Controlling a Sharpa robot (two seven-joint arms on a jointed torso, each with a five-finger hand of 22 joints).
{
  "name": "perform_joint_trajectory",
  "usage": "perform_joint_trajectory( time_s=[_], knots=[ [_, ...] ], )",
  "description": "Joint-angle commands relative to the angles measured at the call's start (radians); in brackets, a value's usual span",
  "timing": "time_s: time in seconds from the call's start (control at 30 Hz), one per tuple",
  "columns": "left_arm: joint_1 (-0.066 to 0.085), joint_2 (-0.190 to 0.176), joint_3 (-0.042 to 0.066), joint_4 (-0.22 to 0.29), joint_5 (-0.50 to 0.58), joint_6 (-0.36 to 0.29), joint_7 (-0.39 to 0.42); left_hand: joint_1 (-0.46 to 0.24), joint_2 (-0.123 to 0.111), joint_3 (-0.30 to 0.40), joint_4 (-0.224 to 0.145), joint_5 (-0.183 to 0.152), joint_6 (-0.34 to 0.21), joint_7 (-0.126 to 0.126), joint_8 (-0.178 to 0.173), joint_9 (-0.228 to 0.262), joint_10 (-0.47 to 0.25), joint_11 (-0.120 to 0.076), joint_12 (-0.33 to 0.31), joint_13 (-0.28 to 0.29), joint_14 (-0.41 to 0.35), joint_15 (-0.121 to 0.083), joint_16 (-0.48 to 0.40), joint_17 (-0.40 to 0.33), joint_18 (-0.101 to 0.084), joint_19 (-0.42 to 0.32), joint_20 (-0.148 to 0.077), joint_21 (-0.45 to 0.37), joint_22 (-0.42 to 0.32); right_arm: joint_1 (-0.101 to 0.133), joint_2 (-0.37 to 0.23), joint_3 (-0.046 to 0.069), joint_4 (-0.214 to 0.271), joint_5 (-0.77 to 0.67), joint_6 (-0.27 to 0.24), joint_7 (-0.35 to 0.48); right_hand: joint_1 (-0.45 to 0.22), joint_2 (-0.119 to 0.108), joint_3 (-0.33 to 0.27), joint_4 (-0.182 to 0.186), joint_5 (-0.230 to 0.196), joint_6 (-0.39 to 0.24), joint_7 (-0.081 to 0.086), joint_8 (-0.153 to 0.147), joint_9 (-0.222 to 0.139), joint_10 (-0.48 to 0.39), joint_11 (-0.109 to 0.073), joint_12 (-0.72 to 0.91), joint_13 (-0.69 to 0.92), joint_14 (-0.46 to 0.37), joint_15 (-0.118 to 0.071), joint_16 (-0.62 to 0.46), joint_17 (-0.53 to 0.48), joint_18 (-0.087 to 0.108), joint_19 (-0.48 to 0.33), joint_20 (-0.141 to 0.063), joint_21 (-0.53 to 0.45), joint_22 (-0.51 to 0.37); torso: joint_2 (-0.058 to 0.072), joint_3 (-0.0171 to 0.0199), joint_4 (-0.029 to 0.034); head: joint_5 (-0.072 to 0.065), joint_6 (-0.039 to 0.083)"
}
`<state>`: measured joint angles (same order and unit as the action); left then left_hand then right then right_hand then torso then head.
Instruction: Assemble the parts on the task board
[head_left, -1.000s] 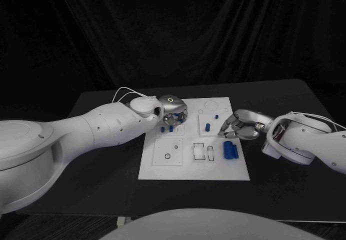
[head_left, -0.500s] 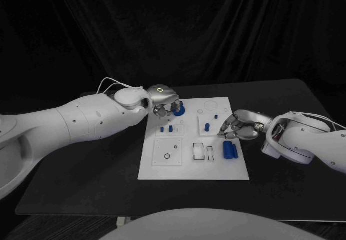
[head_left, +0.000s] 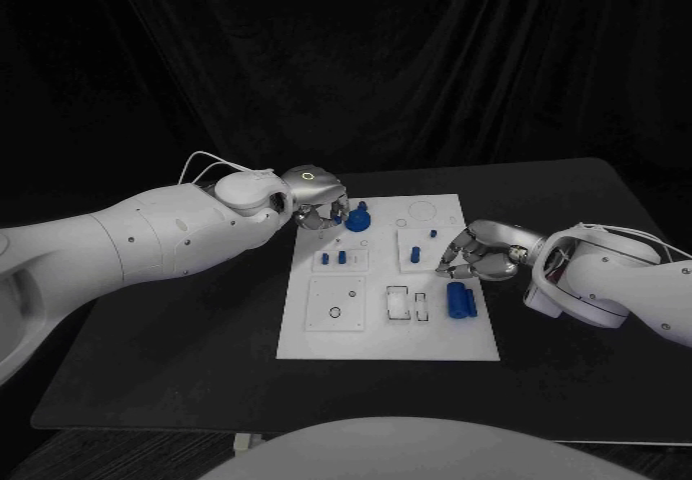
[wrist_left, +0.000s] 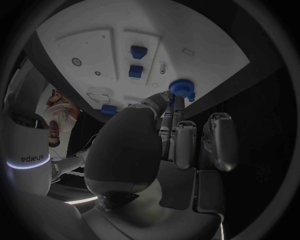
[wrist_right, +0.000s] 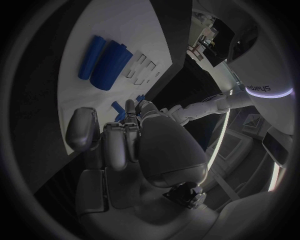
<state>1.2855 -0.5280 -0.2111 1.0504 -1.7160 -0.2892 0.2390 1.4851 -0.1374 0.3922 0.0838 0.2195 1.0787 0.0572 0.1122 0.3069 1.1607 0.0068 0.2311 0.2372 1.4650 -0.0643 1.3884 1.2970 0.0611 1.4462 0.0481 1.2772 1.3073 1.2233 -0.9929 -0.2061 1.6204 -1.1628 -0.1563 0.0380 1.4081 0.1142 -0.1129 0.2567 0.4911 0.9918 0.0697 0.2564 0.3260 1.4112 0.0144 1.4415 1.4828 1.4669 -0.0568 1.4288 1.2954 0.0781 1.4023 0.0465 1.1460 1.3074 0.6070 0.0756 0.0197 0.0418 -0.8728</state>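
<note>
The white task board (head_left: 389, 325) lies mid-table. A blue gear (head_left: 358, 217) stands near its far edge, also seen in the left wrist view (wrist_left: 181, 89). My left hand (head_left: 317, 195) hovers just left of the gear with its fingertips (wrist_left: 167, 100) close to the rim, and it holds a small blue piece. My right hand (head_left: 483, 256) rests at the board's right edge with fingers curled in on nothing (wrist_right: 125, 135). Two blue cylinders (head_left: 459, 300) lie side by side on the board near that hand, and they also appear in the right wrist view (wrist_right: 105, 61). Small blue pieces (head_left: 333, 258) stand in the board's middle row.
More small blue pieces (head_left: 415, 250) stand in a raised white plate close to my right hand's fingers. Empty cut-outs (head_left: 405, 303) and a square plate with a hole (head_left: 336, 303) fill the board's near half. Black table (head_left: 188, 360) surrounds the board.
My left hand has drawn back from the board's far part toward the left, uncovering the blue gear, which stays standing there. My right hand has not moved.
</note>
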Motion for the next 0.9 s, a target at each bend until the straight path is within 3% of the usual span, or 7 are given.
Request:
perform_joint_trajectory(
  time_s=[0.03,0.9],
  knots=[
    [0.003,-0.002,0.001,-0.004,0.001,0.022,0.006,-0.008,-0.002,0.005,-0.003,-0.007,-0.005,0.000,-0.006,-0.001,0.002,-0.002,-0.004,-0.002,0.031,-0.005,-0.006,-0.001,0.002,-0.004,-0.004,-0.004,0.179,0.000,0.002,0.000,-0.002,0.000,0.014,-0.018,0.014,0.004,0.004,0.002,0.004,-0.002,0.004,-0.001,-0.001,0.008,-0.018,-0.003,-0.184,0.022,-0.007,-0.006,-0.002,0.012,-0.007,0.000,-0.005,0.142,0.000,0.0005,-0.0008,0.001,0.000],
    [-0.014,0.008,0.001,-0.018,0.001,0.067,0.014,-0.012,-0.003,0.010,-0.003,-0.027,-0.009,0.000,-0.013,-0.005,0.004,-0.002,-0.014,-0.007,0.028,-0.005,-0.010,-0.008,0.004,-0.008,-0.004,-0.013,0.177,-0.002,0.010,0.000,-0.009,0.000,0.024,-0.020,0.021,0.003,0.008,-0.002,0.006,-0.003,0.004,-0.001,-0.001,0.005,-0.018,-0.006,-0.188,0.020,-0.007,-0.007,-0.004,0.013,-0.009,0.001,-0.011,0.141,-0.001,0.0004,-0.0007,0.005,0.000]
  ],
)
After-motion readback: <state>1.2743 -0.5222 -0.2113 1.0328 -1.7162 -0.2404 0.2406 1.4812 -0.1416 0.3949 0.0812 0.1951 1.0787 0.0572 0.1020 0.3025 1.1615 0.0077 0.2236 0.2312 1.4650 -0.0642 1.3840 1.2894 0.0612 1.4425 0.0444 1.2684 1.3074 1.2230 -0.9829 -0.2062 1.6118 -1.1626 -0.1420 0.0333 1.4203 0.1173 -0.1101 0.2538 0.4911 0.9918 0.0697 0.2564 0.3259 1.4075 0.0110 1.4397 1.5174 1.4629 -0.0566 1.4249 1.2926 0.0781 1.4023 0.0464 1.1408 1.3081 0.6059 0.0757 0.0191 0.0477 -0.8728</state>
